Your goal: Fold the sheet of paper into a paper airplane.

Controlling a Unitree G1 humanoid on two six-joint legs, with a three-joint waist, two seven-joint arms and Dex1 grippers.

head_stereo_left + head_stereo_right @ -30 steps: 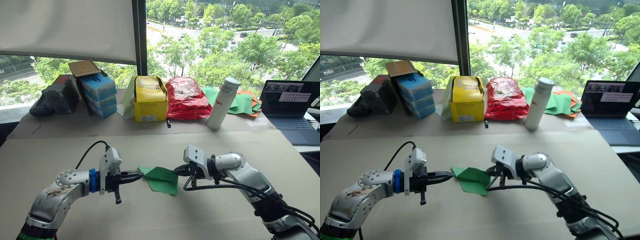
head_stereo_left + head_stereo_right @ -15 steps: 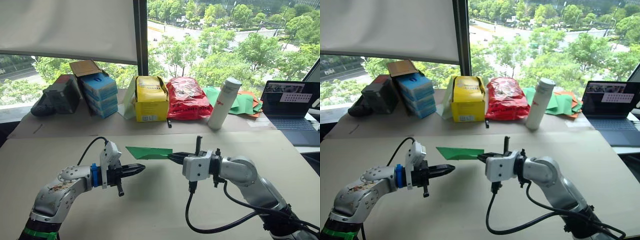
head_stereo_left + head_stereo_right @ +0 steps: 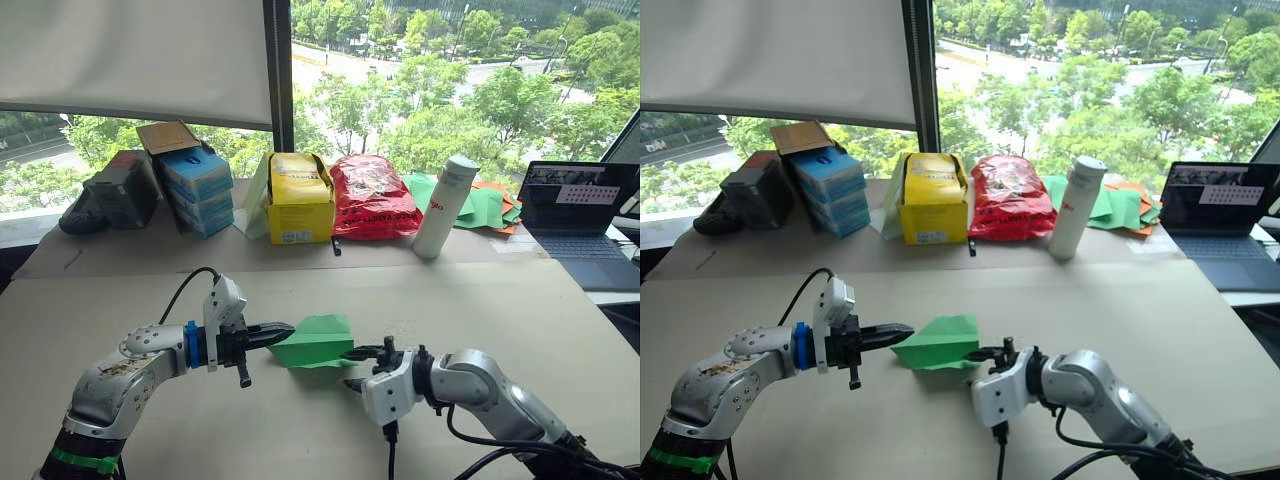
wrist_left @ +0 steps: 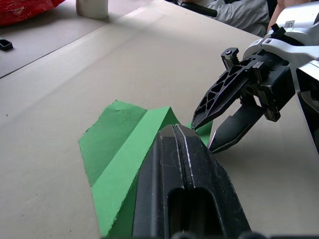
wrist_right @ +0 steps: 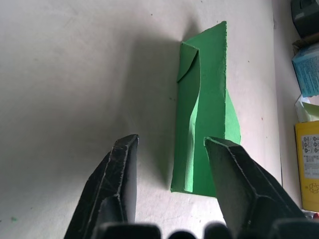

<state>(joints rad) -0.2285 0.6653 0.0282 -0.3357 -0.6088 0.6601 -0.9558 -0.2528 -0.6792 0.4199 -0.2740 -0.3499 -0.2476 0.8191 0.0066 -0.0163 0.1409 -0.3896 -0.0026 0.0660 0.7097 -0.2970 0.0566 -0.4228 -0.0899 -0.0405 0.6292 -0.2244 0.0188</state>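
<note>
The sheet of paper (image 3: 315, 342), bright green and folded into a creased wedge, lies low over the table between my two grippers. My left gripper (image 3: 288, 329) is shut, and its tips (image 4: 174, 130) reach over the paper's (image 4: 117, 144) near edge without clamping it. On the paper's other side my right gripper (image 3: 350, 366) is open. Its two fingers (image 5: 122, 164) stand apart at the paper's (image 5: 209, 104) end, one of them reaching over it, with nothing between them. I cannot tell whether the paper rests flat or is slightly raised.
Along the back by the window stand blue boxes (image 3: 197, 188), a yellow box (image 3: 300, 197), a red bag (image 3: 375, 195), a white bottle (image 3: 445, 205) and a heap of green and orange sheets (image 3: 490, 208). A laptop (image 3: 580, 215) sits at the far right.
My right gripper came down from holding the paper up in the air and opened, letting it go. The paper dropped to table level by my left fingertips. The left gripper stayed shut.
</note>
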